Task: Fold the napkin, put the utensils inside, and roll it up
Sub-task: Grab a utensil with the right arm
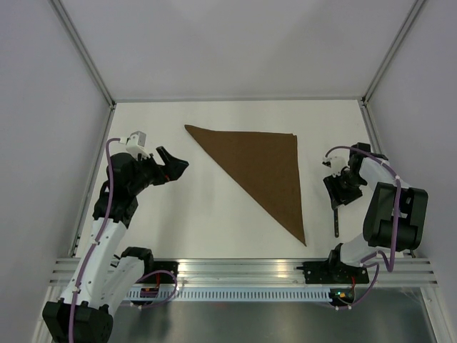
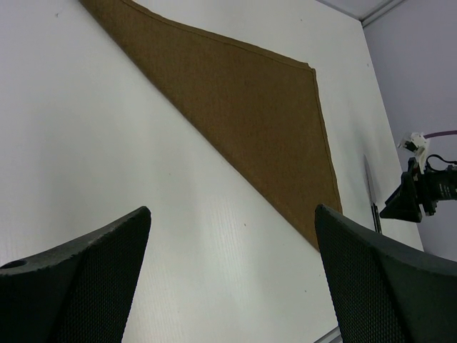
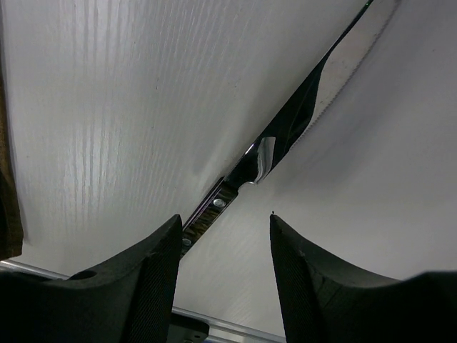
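The napkin [image 1: 264,168] is a dark brown cloth folded into a triangle and lies flat mid-table, with its long tip pointing at the near edge. It also fills the top of the left wrist view [image 2: 250,121]. The knife [image 1: 335,220] lies on the table right of the napkin, blade pointing away [image 3: 296,121], dark riveted handle nearest. My right gripper [image 1: 340,189] hangs open just over the knife; the handle runs past its left finger [image 3: 153,271], with a gap between the jaws [image 3: 225,218]. My left gripper [image 1: 174,160] is wide open and holds nothing, left of the napkin [image 2: 232,214].
A metal rail [image 1: 243,271] runs along the near edge. Grey enclosure walls and frame posts [image 1: 96,71] close in the table on the left, back and right. The right arm's gripper shows at the far right of the left wrist view [image 2: 421,196].
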Tool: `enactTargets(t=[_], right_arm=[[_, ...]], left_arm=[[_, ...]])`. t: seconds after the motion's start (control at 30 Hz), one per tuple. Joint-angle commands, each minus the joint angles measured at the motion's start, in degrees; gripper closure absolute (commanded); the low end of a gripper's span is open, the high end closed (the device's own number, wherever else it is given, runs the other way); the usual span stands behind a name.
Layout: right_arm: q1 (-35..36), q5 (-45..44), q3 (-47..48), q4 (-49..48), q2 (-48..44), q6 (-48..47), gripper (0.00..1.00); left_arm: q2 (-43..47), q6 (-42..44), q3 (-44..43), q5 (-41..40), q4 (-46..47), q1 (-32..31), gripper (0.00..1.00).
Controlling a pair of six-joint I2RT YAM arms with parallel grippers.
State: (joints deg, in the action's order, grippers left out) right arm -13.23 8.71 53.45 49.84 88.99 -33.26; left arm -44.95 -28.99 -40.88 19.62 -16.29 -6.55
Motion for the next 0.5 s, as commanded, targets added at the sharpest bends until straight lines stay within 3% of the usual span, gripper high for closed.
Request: enactTargets(t=[0.0,0.47], right_arm=[[-0.04,-4.14,-1.33,3.07,0.22,-2.07,0.42],[2.07,-6.16,-4.23,0.78,4.17,-1.55,0.50]], left_arm=[[0.65,-2.73,0.36,1.21,1.97,0.13,0.00],[0.83,-3.09,0.98,0.69,2.32,0.22,0.00]])
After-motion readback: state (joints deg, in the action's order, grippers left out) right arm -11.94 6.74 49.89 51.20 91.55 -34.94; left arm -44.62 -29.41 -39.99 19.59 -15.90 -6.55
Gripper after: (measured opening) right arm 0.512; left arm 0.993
